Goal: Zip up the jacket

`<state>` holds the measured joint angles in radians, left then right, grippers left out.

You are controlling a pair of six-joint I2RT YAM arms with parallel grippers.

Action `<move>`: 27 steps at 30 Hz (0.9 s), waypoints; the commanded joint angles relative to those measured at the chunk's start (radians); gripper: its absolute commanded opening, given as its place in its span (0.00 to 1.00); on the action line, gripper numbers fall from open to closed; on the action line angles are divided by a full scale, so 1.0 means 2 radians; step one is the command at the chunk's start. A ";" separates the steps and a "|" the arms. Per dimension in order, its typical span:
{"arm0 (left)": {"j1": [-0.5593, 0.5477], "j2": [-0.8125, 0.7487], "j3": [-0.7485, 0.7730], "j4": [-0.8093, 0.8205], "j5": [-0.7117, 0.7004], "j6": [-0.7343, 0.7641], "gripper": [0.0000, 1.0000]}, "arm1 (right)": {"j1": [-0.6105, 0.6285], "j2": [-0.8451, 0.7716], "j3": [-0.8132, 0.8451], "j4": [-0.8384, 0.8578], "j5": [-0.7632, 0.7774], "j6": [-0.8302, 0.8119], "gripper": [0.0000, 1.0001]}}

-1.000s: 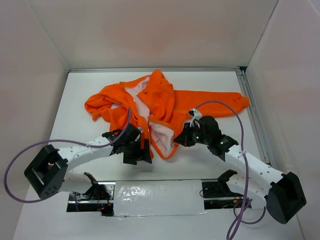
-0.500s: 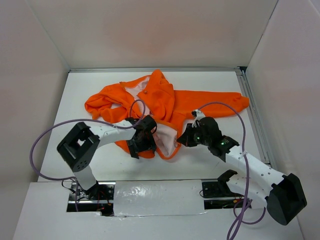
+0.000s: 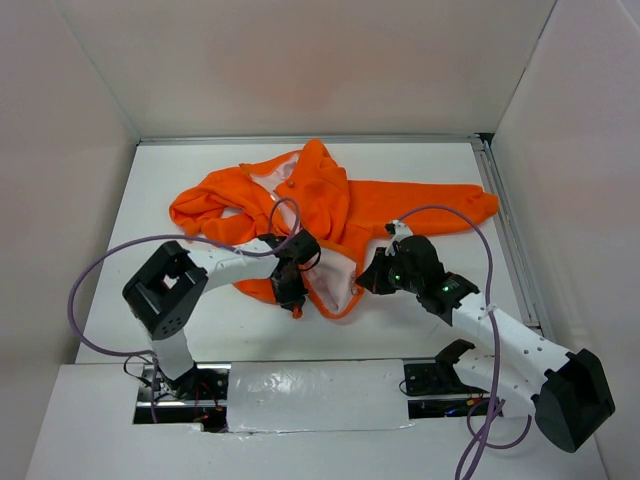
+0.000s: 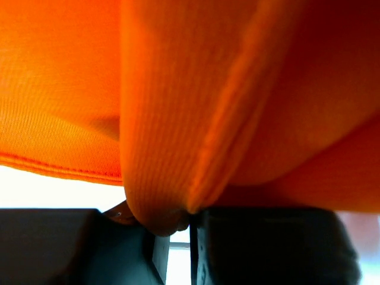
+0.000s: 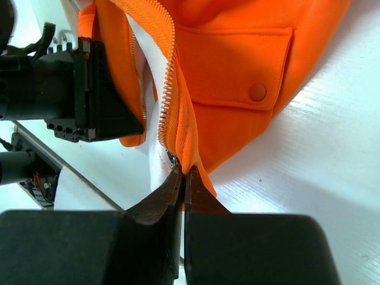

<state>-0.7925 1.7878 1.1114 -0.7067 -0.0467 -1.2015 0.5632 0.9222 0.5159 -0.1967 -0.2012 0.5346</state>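
The orange jacket lies crumpled and unzipped mid-table, its pale lining showing at the open front. My left gripper is at the left front edge near the hem. In the left wrist view a fold of orange cloth is pinched between its fingers. My right gripper holds the right front edge. In the right wrist view it is shut on the hem just below the zipper teeth, beside a flapped pocket with a snap.
The white table is boxed in by white walls. A metal rail runs along its right side. A taped foil strip lies between the arm bases. Purple cables loop from both arms.
My left arm shifted a little and came down at the jacket's left front edge, and its jaws closed on the cloth. The right gripper kept its hold and barely moved.
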 commanded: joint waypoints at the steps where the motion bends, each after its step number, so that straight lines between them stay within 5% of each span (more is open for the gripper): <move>1: -0.003 -0.024 -0.036 0.070 0.018 0.041 0.02 | 0.004 0.001 0.000 0.009 0.002 0.003 0.00; 15: -0.002 -0.317 -0.117 0.178 0.089 0.184 0.00 | 0.010 -0.007 0.029 0.033 -0.116 -0.056 0.00; 27: -0.002 -0.395 -0.163 0.300 0.128 0.199 0.00 | 0.020 0.000 0.025 0.138 -0.235 -0.040 0.00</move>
<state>-0.7925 1.0252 0.7765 -0.2405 0.1764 -0.8055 0.5880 0.9092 0.5362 -0.0601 -0.6033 0.4488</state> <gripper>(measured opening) 0.248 0.022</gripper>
